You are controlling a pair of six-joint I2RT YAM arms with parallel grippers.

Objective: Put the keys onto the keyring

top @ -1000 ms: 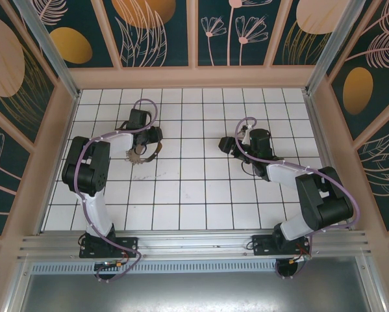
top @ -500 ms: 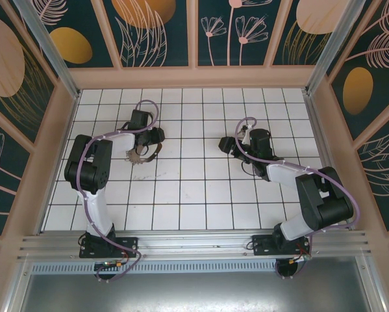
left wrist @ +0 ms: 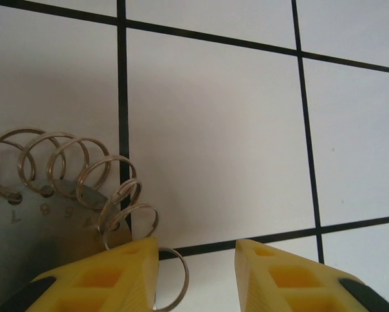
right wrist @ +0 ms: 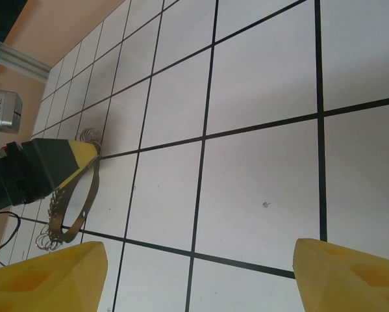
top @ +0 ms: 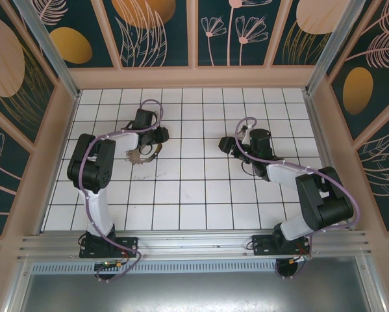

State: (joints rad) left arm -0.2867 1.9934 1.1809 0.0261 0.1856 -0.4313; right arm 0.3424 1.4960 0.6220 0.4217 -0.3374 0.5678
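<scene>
The large thin grey metal keyring (top: 142,154), its rim made of small wire loops, lies flat on the white tiled floor (top: 194,188), left of centre. The left gripper (left wrist: 197,252) hangs low at its far right edge, jaws partly apart and empty, probably to pinch the rim. Well apart to the right, the right gripper (right wrist: 200,247) is wide open and holds nothing.

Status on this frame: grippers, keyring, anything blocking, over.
Left gripper open, low at edge of keyring, nothing gripped. Right gripper open, off to the side. No obstruction seen.
</scene>
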